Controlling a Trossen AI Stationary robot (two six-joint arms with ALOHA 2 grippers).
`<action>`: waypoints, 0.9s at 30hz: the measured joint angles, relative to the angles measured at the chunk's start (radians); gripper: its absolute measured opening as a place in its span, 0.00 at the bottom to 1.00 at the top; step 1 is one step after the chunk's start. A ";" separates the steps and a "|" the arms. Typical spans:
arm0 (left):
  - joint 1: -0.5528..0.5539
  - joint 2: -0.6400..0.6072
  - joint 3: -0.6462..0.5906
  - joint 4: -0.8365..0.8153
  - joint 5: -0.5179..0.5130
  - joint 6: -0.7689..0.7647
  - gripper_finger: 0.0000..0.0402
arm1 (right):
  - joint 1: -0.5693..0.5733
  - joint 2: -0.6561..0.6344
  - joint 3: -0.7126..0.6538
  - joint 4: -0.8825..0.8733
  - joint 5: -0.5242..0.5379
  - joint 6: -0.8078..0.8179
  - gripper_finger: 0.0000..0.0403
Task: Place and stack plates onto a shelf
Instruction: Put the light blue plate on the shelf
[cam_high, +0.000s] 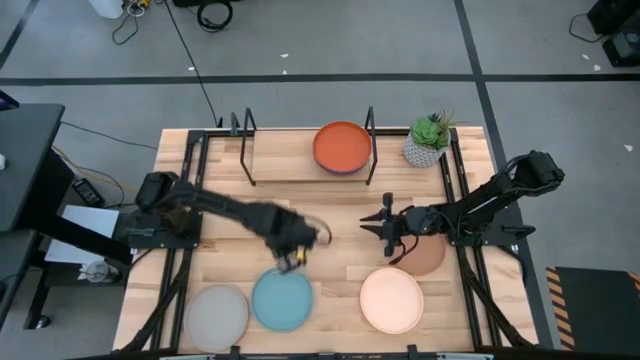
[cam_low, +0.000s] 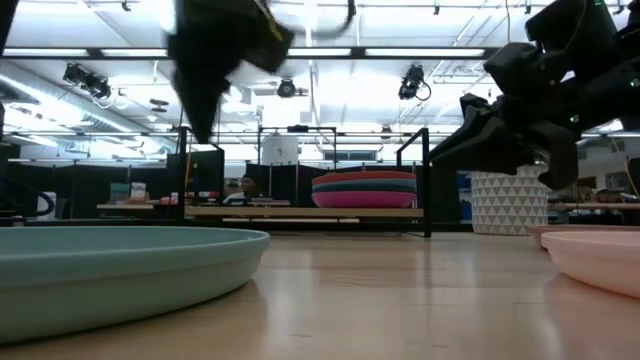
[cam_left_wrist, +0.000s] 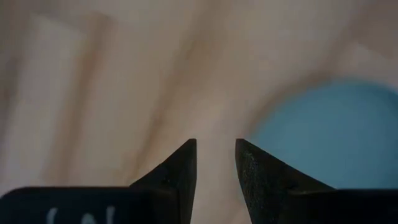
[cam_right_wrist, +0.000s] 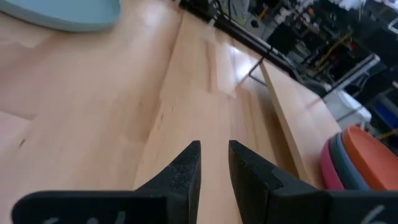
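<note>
- A shelf (cam_high: 290, 165) is seen at the far side of the table (cam_high: 330, 250), toward 12 o'clock in the high view; its light board is framed by thin black wire uprights.
- A stack of plates is set on the right half of the shelf, with an orange plate (cam_high: 342, 147) on top; in the low view, dark teal and magenta layers (cam_low: 365, 192) are seen beneath the orange one.
- A potted plant (cam_high: 428, 140) is stood just beside the shelf at its 3 o'clock side.
- The left gripper (cam_high: 297, 254) is held over bare wood near the table's middle, just at 12 o'clock of the light teal plate (cam_high: 282, 300); nothing is touched by it.
- Its fingers (cam_left_wrist: 180, 171) are shown with a narrow gap between them, and nothing is held.
- A grey plate (cam_high: 216, 315) is laid at 9 o'clock of the light teal plate, their rims nearly touching.
- The right gripper (cam_high: 376, 222) is pointed toward 9 o'clock, right of the table's middle; its fingers (cam_right_wrist: 186, 171) are set close together with a slim gap, and nothing is gripped.
- A cream plate (cam_high: 392, 300) is laid at 6 o'clock of the right gripper.
- A brown plate (cam_high: 428, 256) is partly hidden under the right arm, at 1 o'clock of the cream plate.
</note>
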 joint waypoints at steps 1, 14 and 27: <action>-0.027 0.000 0.000 0.011 0.000 0.006 0.29 | 0.000 0.000 0.000 0.009 -0.010 -0.014 0.22; -0.092 0.118 0.000 0.079 -0.063 0.121 0.29 | -0.040 0.000 0.000 0.048 -0.089 -0.070 0.22; -0.129 0.101 -0.096 0.229 -0.063 0.160 0.29 | -0.074 0.000 0.000 -0.023 -0.078 -0.060 0.22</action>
